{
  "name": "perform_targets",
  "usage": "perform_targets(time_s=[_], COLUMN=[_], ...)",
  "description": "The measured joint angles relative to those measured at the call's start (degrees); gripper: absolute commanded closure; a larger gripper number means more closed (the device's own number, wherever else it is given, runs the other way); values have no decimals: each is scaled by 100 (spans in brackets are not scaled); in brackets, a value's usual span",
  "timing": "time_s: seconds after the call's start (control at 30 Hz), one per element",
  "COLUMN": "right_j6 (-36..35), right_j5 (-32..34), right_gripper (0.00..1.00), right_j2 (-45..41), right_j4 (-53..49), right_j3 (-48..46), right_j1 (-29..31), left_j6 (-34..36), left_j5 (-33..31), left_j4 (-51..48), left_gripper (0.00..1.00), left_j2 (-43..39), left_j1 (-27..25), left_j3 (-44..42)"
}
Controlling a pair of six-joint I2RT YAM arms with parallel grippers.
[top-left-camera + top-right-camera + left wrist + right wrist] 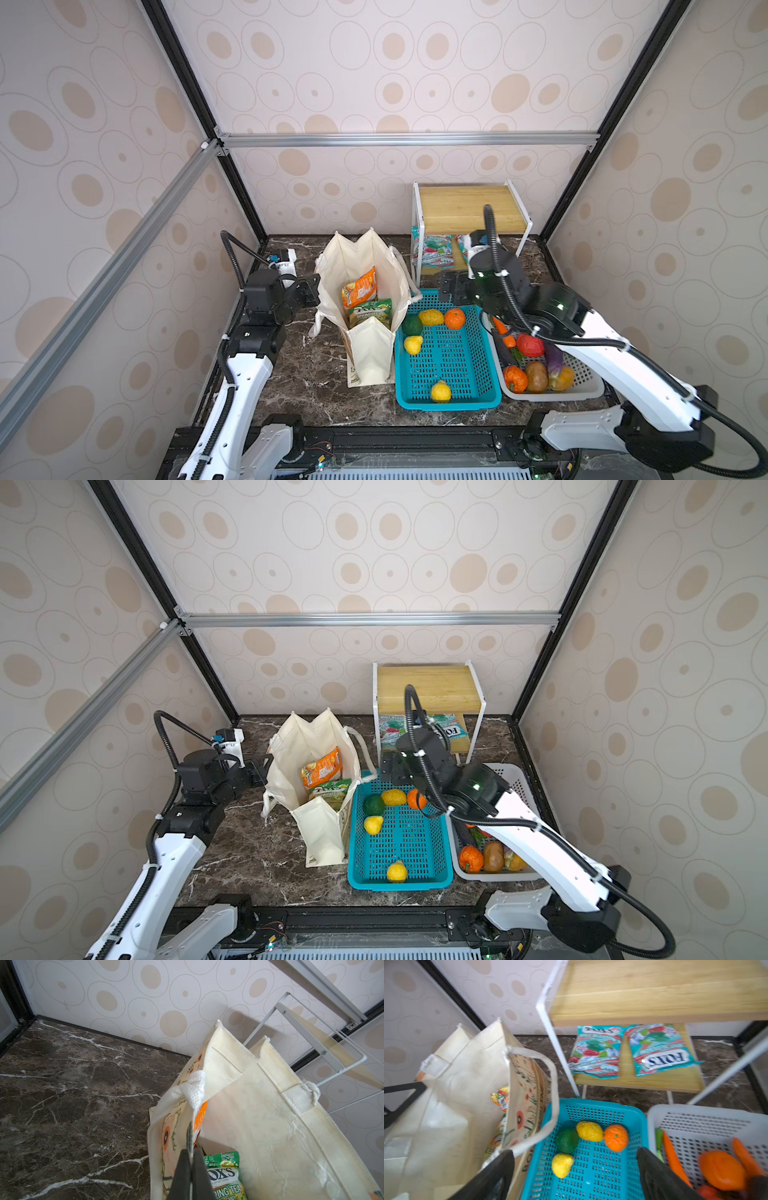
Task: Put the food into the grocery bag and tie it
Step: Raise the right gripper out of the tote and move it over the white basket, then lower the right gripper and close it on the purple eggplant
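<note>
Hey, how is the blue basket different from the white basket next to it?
The blue basket is teal and stands right beside the grocery bag; the white basket is pale and stands beyond it, away from the bag. The blue basket holds a few scattered fruits with much bare floor; the white basket holds vegetables crowded toward its near end. Both are perforated plastic, on the marble table.

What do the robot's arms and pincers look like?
The left arm and right arm are white tubes with chunky black joints. A ribbed black cable loops along each, fastened by white ties. The left pincer and right pincer have flat black fingers.
</note>
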Motion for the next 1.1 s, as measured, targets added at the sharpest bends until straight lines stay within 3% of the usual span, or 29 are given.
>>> perform_targets(time_s=[0.17, 0.33, 0.47, 0.6, 0.87, 1.1], right_j6=[125, 372, 575, 621, 345, 286], right_j5=[396, 420, 439, 389, -520, -710], right_gripper=[1, 0, 0, 0, 7, 17], right_j2=[-973, -1648, -1945, -1989, -1784, -1845], right_j4=[-640, -1040, -1237, -1161, -540, -175], right_j3=[-1078, -1893, -2291, -2638, -3606, -4098], right_j1=[-619, -1515, -1891, -2450, -4181, -4811], left_j6=[-2, -26, -33, -37, -35, -31], left_j5=[7, 28, 26, 26, 24, 17], left_j4=[42, 212, 339, 413, 457, 511], left_gripper=[100, 100, 100, 100, 100, 100], left_j2=[0, -15, -70, -111, -127, -212], left_j1=[0, 0, 0, 0, 0, 0], left_j3=[-28, -153, -273, -337, -369, -472])
